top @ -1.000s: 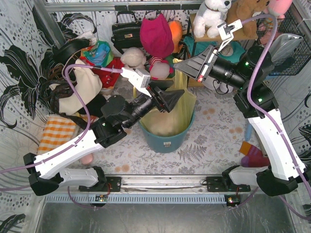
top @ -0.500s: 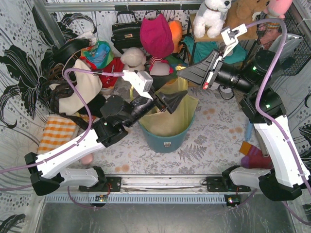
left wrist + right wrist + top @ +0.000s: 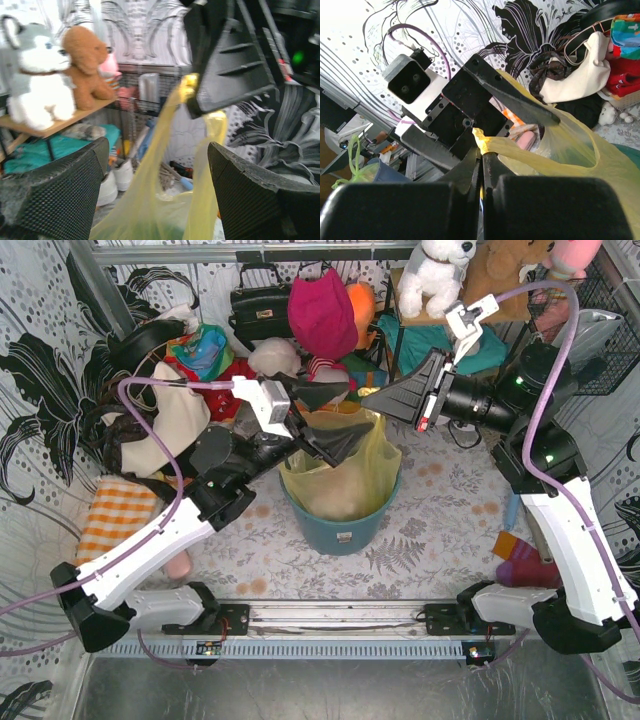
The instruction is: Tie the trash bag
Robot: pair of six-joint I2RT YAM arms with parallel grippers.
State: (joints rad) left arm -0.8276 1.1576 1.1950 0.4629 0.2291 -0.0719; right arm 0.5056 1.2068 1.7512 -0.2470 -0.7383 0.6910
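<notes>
The yellow-green trash bag (image 3: 352,478) sits in the teal round bin (image 3: 340,532), with pale crumpled paper showing inside. My right gripper (image 3: 369,395) is shut on a twisted strip of the bag's rim above the bin's far side; in the right wrist view the yellow strip (image 3: 540,146) runs out of the closed gripper (image 3: 482,150). My left gripper (image 3: 335,418) is open over the bag's left rim. In the left wrist view the open gripper (image 3: 157,165) has two stretched yellow strands (image 3: 150,200) between its fingers, leading up to the right gripper (image 3: 227,60).
Plush toys, a black handbag (image 3: 262,305) and a cream tote (image 3: 178,412) crowd the back and left. An orange checked cloth (image 3: 115,515) lies at the left. A white plush dog (image 3: 435,270) sits on a shelf at the back right. Red and orange items (image 3: 520,558) lie beside the right arm.
My left gripper has risen and shifted left and back, and its fingers now stand spread. My right gripper has come lower and closer to the bin, still gripping the bag's rim.
</notes>
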